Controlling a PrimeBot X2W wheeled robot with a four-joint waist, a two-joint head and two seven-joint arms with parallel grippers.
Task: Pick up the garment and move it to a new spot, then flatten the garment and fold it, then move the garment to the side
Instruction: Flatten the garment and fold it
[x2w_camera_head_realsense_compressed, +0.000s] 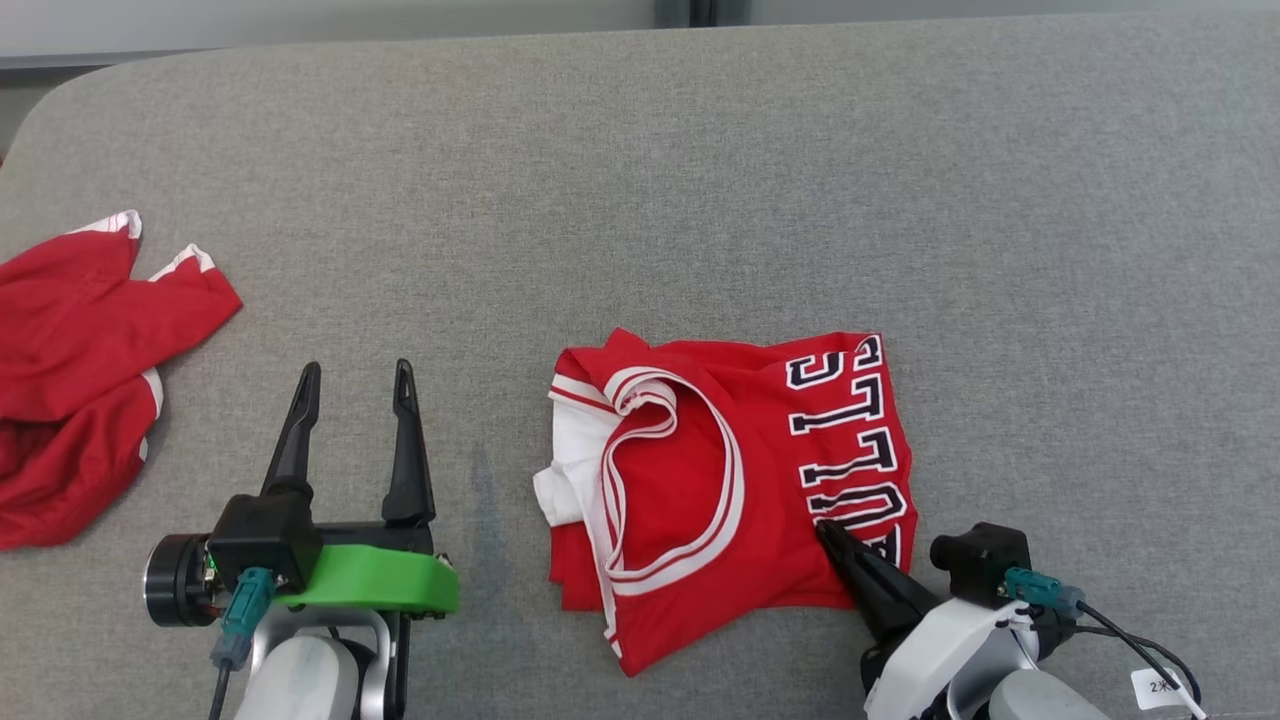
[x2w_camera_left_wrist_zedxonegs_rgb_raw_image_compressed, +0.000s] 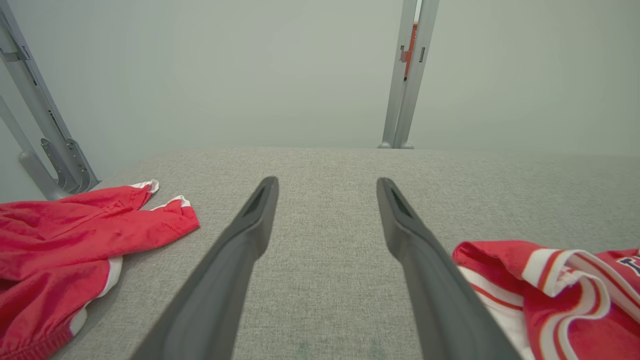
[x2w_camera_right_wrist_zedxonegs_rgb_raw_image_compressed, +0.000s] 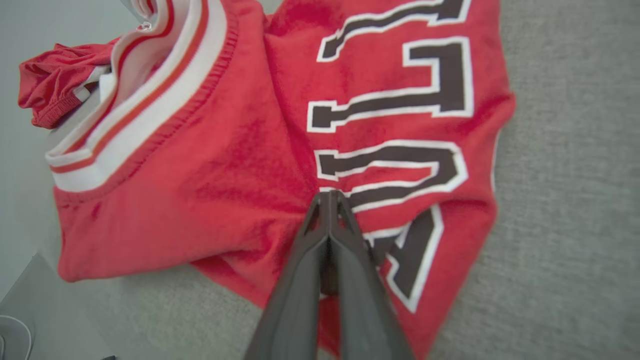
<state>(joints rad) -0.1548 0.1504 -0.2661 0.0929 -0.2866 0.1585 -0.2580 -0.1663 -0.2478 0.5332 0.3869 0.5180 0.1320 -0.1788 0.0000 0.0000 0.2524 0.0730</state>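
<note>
Right pincer (x2w_camera_head_realsense_compressed: 828, 528) (x2w_camera_right_wrist_zedxonegs_rgb_raw_image_compressed: 330, 196): its 2 fingers are pressed together, with the tips down on the red jersey (x2w_camera_head_realsense_compressed: 700, 470) (x2w_camera_right_wrist_zedxonegs_rgb_raw_image_compressed: 225, 150) by the dark letters. I cannot tell if any cloth is caught between them.
Left pincer (x2w_camera_head_realsense_compressed: 357, 372) (x2w_camera_left_wrist_zedxonegs_rgb_raw_image_compressed: 327, 182): its 2 fingers stand wide apart over the gray worktop (x2w_camera_head_realsense_compressed: 700, 150), just beside the jersey.
Jersey: folded and lying flat near the front of the worktop, with the white-striped neck hole facing up.
Other red cloth (x2w_camera_head_realsense_compressed: 70, 370) (x2w_camera_left_wrist_zedxonegs_rgb_raw_image_compressed: 75, 235): crumpled at the left edge, well apart from the jersey.
</note>
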